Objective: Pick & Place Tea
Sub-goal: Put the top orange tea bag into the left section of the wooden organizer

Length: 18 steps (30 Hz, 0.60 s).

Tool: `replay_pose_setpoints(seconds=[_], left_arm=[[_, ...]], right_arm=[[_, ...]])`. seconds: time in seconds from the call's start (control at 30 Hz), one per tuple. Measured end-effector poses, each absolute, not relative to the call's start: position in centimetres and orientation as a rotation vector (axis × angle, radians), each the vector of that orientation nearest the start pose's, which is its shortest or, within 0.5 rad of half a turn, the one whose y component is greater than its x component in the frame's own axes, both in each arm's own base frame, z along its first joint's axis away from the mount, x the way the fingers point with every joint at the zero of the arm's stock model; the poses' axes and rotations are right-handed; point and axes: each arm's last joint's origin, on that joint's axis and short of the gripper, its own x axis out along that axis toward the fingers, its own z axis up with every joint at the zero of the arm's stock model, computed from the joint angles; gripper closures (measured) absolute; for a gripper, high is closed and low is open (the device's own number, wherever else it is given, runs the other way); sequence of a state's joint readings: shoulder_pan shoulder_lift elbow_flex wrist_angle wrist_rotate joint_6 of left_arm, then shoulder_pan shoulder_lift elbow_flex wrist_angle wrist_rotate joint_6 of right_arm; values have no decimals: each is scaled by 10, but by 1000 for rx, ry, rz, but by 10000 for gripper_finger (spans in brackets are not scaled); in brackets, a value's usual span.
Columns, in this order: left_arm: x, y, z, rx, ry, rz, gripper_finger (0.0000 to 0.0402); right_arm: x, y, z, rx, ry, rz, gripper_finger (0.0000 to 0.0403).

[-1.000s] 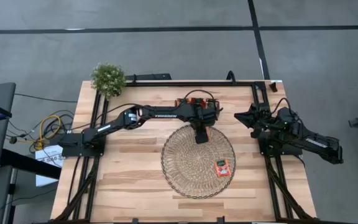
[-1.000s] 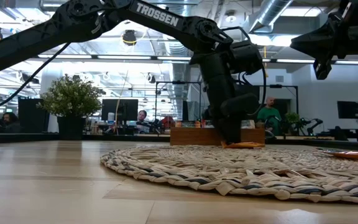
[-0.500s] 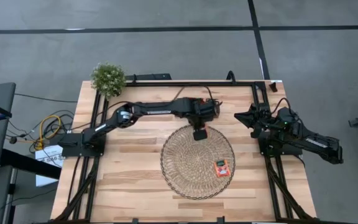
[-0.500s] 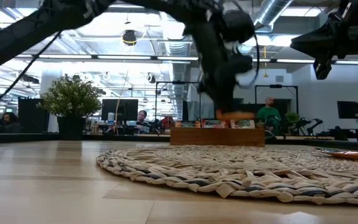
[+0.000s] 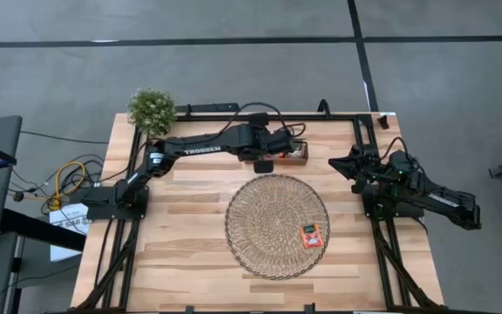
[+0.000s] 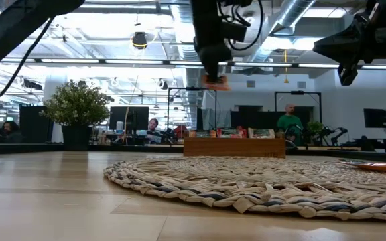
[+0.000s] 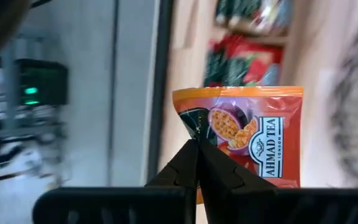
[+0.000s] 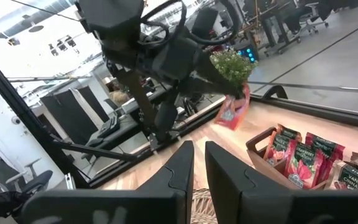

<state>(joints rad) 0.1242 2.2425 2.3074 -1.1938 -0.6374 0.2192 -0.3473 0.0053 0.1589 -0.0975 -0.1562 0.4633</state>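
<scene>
An orange tea sachet (image 7: 247,140) hangs pinched in the left end effector (image 7: 197,155), lifted above the wooden tray (image 5: 296,157); one sachet (image 5: 311,235) already lies on the woven mat (image 5: 268,222); more wait in the tray; the right end effector (image 5: 342,163), nearly closed and empty, waits at the desk's (image 5: 190,262) right edge.

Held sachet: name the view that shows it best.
Left wrist view: the sachet shows large, label readable, pinched at one edge by the left tool. Right wrist view shows it small, hanging above the tray. Low view blurs it; in the high view the arm hides it.
</scene>
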Motion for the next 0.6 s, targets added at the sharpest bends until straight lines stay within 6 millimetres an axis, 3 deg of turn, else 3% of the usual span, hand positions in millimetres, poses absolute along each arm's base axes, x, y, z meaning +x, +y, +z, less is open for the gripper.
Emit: replay_pose_setpoints(seconds=[0.33,0.5,0.6], left_arm=[[459,78,292,588,1245,738,402],[461,79,277,591,1273,747,401],[464,80,257,612,1288,758,401]], right_arm=[[82,-25,207,446,-98,-175,369],[82,-25,207,445,-97,-175,369],[82,-25,207,445,-96,-175,369]])
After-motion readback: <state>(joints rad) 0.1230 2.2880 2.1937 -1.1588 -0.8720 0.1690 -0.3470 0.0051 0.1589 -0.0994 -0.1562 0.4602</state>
